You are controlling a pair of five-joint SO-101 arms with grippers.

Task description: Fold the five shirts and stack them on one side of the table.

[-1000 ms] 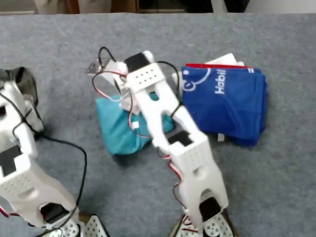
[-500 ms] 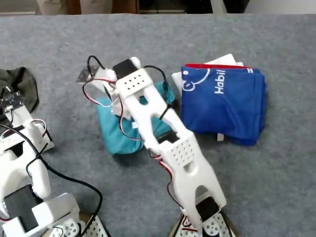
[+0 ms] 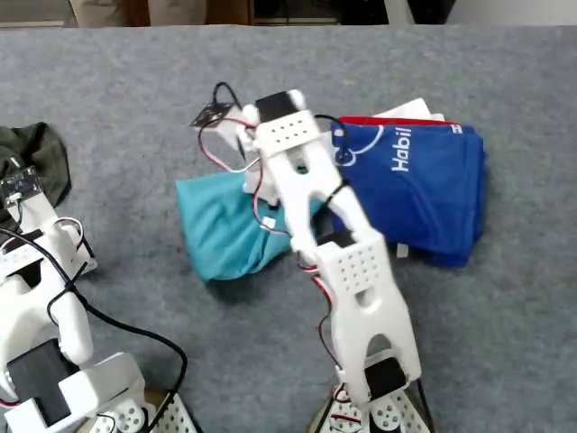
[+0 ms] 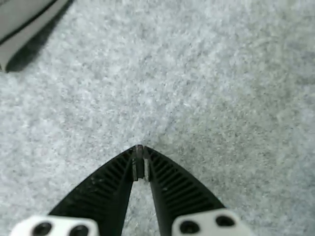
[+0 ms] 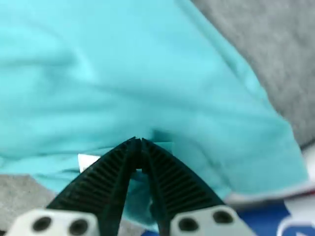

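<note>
The right gripper (image 5: 138, 147) is closed over the teal shirt (image 3: 216, 234), apparently sweeping across it, though the tips hide the contact itself. That shirt lies bunched on the desk (image 3: 505, 352), just beside the folded pile topped by the blue shirt (image 3: 415, 194). The left gripper (image 4: 140, 164) is shut on nothing, above bare desk. A dark green shirt (image 3: 41, 158) sits well apart, near the left arm. The step in hand looks like smoothing the teal shirt where it lies. Next it needs lifting onto the blue top without coming unfolded.
</note>
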